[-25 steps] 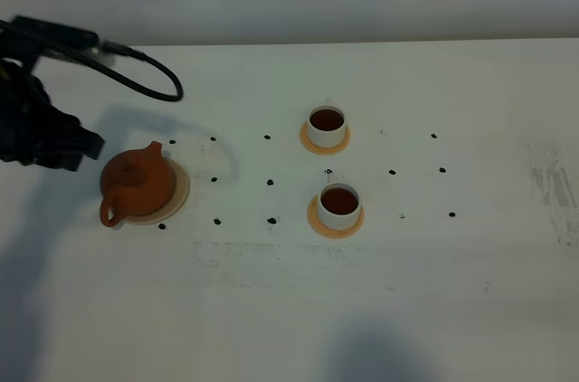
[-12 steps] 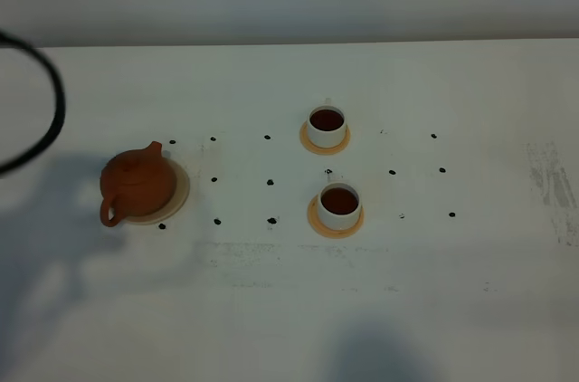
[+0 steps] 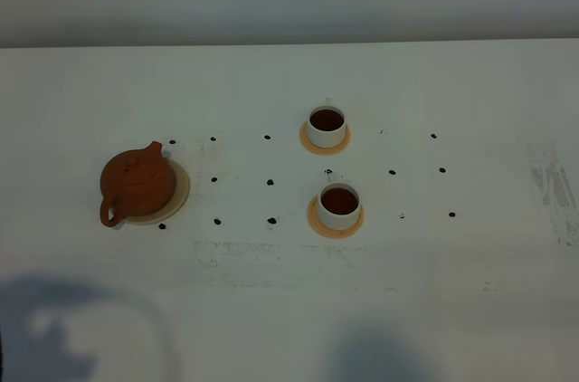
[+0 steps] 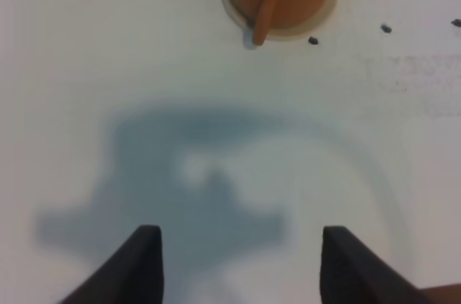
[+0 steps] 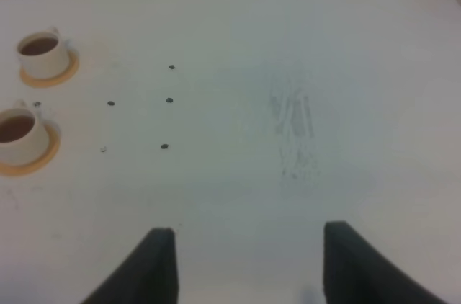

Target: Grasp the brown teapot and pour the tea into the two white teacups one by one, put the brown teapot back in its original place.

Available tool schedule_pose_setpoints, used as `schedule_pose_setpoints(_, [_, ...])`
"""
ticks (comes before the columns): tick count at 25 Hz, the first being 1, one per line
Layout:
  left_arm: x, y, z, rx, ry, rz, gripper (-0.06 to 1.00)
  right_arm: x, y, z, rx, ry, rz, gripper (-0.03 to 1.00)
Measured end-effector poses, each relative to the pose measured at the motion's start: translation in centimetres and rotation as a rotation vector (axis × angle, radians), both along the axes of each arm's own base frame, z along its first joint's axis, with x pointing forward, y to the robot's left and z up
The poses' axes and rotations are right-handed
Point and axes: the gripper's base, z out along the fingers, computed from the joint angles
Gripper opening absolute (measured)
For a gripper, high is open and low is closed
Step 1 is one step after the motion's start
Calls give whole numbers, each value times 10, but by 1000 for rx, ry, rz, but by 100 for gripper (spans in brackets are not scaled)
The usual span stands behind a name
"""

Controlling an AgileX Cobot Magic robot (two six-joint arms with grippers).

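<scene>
Left arm gone; teacups (image 3: pixel 332 165) tea-filled.

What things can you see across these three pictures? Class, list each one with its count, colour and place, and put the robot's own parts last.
Squat round clay teapot: one, reddish-brown, on the table's left side, standing on a coaster disc.
Large flat round coaster disc: one, beige, under the teapot.
Small cylindrical teacups: two, white, mid-table, far cup and near cup, each holding tea.
Tea: dark reddish-brown, in both cups.
Small round coasters: two, orange, one under the far cup, one under the near cup.
Small marker dots: many, black, scattered around teapot and cups.
Table: one, white, with faint scuffs on its right side.
Left gripper: one, black, open, empty, above bare table near the teapot.
Right gripper: one, black, open, empty, above bare table.
</scene>
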Motion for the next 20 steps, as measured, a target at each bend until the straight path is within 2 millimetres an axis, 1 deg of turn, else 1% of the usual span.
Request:
schedule_pose_setpoints(5, [-27,3,-4,-50,-50,37,50,0,0,0,0,0,0,44])
schedule_pose_setpoints(9, [-38,4,-13,-56,-70,44,50,0,0,0,0,0,0,44])
schedule_pose_setpoints(13, [-44,5,-14,-52,-104,46,50,0,0,0,0,0,0,44])
schedule_pose_setpoints(20, [-44,6,-14,-47,-107,48,50,0,0,0,0,0,0,44])
